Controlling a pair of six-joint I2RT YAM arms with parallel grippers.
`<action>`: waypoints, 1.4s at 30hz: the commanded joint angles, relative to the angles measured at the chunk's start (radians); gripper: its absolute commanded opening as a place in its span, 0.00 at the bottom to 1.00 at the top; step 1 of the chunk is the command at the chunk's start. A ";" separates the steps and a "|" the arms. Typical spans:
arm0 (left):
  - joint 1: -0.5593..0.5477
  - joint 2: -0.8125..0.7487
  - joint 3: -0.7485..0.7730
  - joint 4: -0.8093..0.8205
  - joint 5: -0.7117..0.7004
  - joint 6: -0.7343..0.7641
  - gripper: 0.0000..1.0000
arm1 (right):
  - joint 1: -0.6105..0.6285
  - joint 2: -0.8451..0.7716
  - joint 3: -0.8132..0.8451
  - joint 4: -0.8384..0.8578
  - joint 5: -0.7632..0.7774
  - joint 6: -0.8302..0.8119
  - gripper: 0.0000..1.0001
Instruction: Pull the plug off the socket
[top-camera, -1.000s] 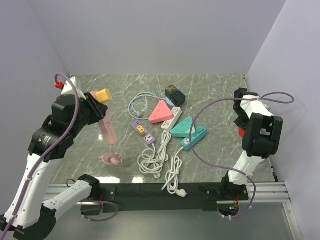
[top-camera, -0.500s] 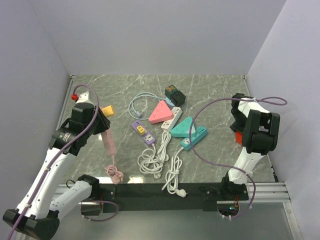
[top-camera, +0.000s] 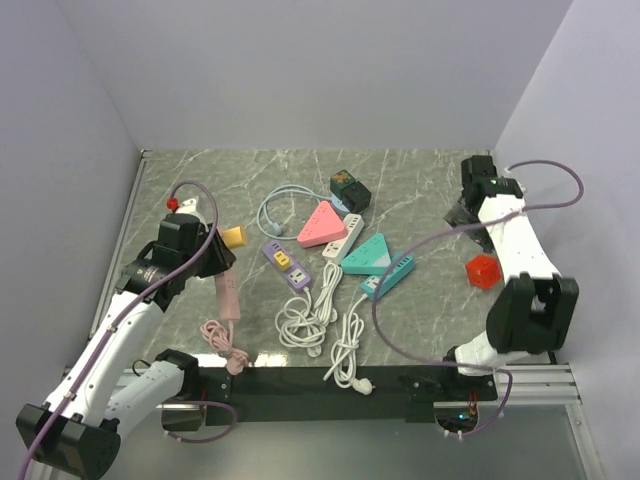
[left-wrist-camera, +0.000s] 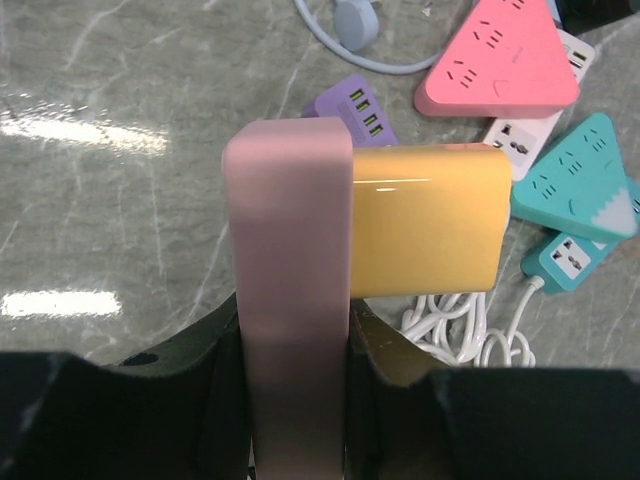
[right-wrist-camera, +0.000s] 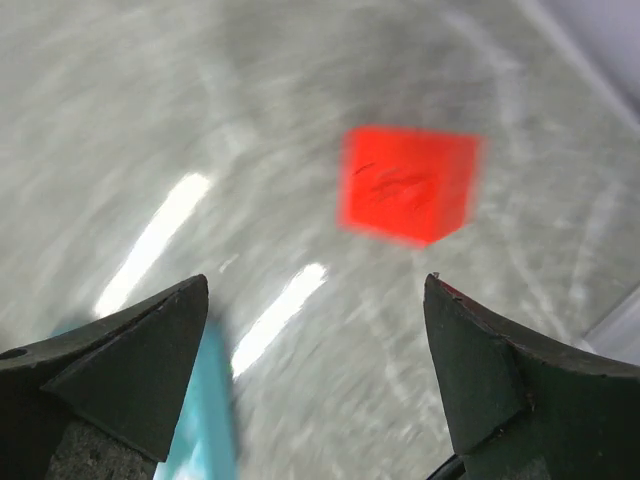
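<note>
Pink socket strip (left-wrist-camera: 290, 280) sits clamped between the left hand's (left-wrist-camera: 296, 345) fingers, with the yellow plug (left-wrist-camera: 425, 220) seated against its side. Only the overhead view shows its pink cord (top-camera: 222, 335) coiling down to the near edge of the marble counter (top-camera: 410, 172). The right hand (right-wrist-camera: 315, 300) hangs wide open and empty. Its wrist camera shows a blurred red cube (right-wrist-camera: 408, 183) lying on the counter; the overhead view places that cube near the right wall.

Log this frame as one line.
left gripper: shut on pink power strip | yellow plug: attached | right gripper: open, empty | red block: on table
</note>
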 joint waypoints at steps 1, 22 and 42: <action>0.009 -0.012 -0.015 0.131 0.070 0.054 0.00 | 0.119 -0.166 0.026 0.053 -0.148 -0.067 0.95; 0.009 0.050 -0.124 0.339 0.464 0.051 0.01 | 0.796 -0.215 -0.163 0.862 -0.891 0.019 0.97; 0.007 0.031 -0.131 0.347 0.469 0.028 0.00 | 0.951 0.195 0.236 0.653 -0.682 -0.015 0.64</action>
